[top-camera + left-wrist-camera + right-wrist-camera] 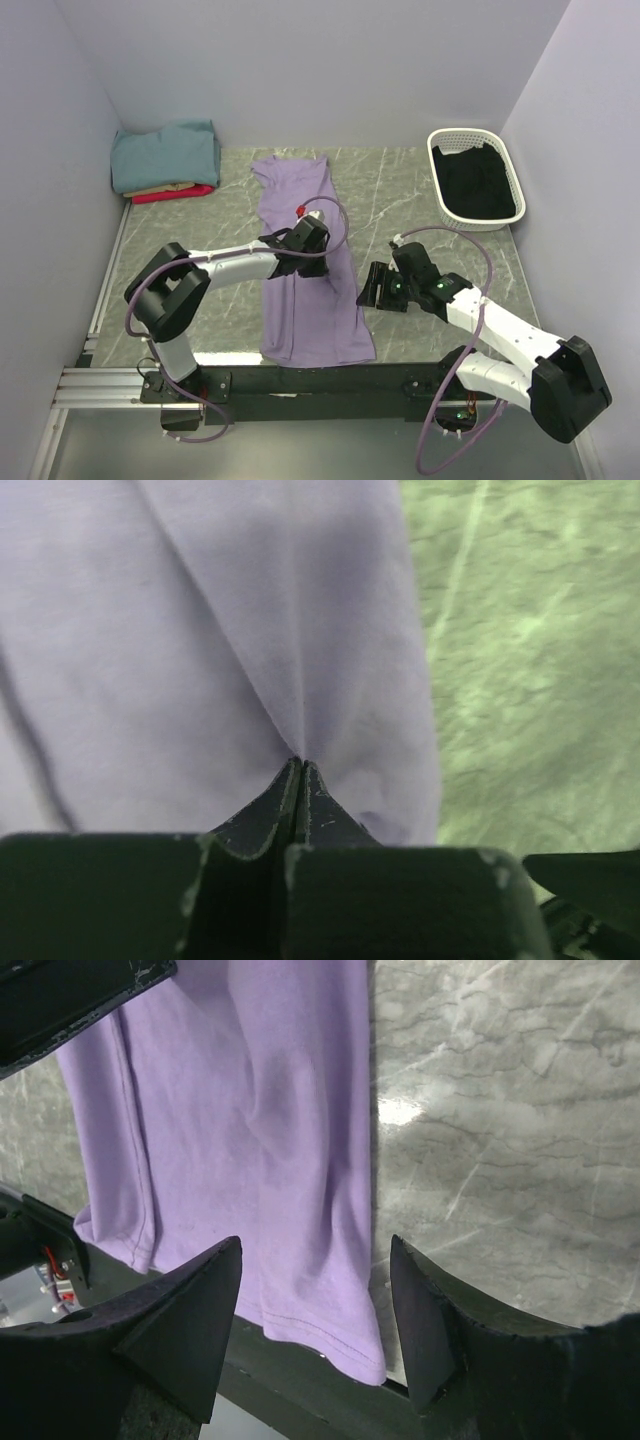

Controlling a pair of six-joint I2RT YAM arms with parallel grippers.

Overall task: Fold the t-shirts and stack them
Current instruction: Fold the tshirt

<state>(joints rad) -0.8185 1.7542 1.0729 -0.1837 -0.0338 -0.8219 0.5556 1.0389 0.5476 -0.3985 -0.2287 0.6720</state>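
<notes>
One lavender t-shirt (312,312) — its middle under the left arm (232,262).

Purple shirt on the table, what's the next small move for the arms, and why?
Probably lower the right gripper onto the near right edge of the lavender shirt and close: its jaws stand open over that hem, while the left gripper pinches a fold mid-shirt.

You get soft, even overhead light in the top view, with faint shadows. A white glare patch sits on the table (400,1110) in the right wrist view. In the left wrist view, fingers (335,825) and lavender t-shirt (200,630) look slightly blurred.
</notes>
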